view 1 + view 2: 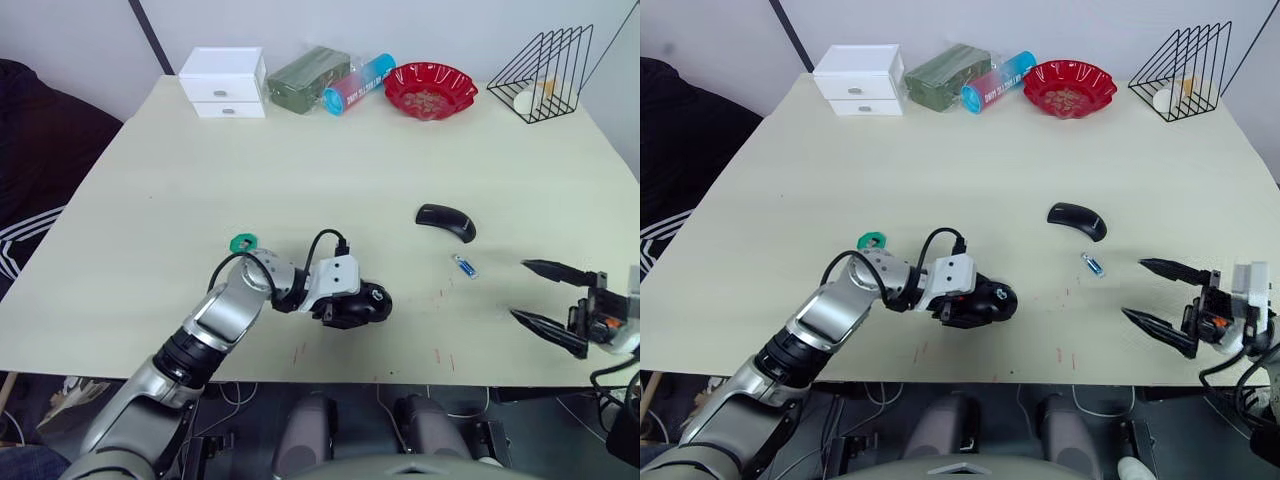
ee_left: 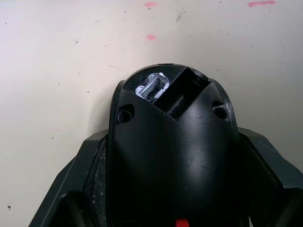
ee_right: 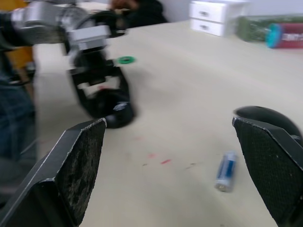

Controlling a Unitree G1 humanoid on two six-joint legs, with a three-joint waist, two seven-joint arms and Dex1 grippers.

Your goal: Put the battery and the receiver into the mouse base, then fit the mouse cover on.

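Both jaws of the left gripper (image 1: 352, 303) squeeze the mouse base (image 1: 362, 303) from its two sides, near the front edge of the table (image 1: 300, 170). In the left wrist view the mouse base (image 2: 170, 156) sits between the two black fingers (image 2: 71, 189), with its open slot facing up and a small silver part inside. I cannot tell if that part is the receiver.

On the other side, the right gripper (image 1: 548, 297) has its jaws spread wide, with nothing between them. It hangs over the right front part of the table.

The battery (image 1: 465, 265) is small and blue and silver. It lies flat on the table between the two grippers, nearer the right one. The mouse cover (image 1: 446, 220) lies just behind the battery, a little farther from the robot.

A small green ring (image 1: 244, 242) lies near the left arm. At the back of the table are a white drawer box (image 1: 224, 82), a red bowl (image 1: 431, 89) and a black wire rack (image 1: 547, 72).
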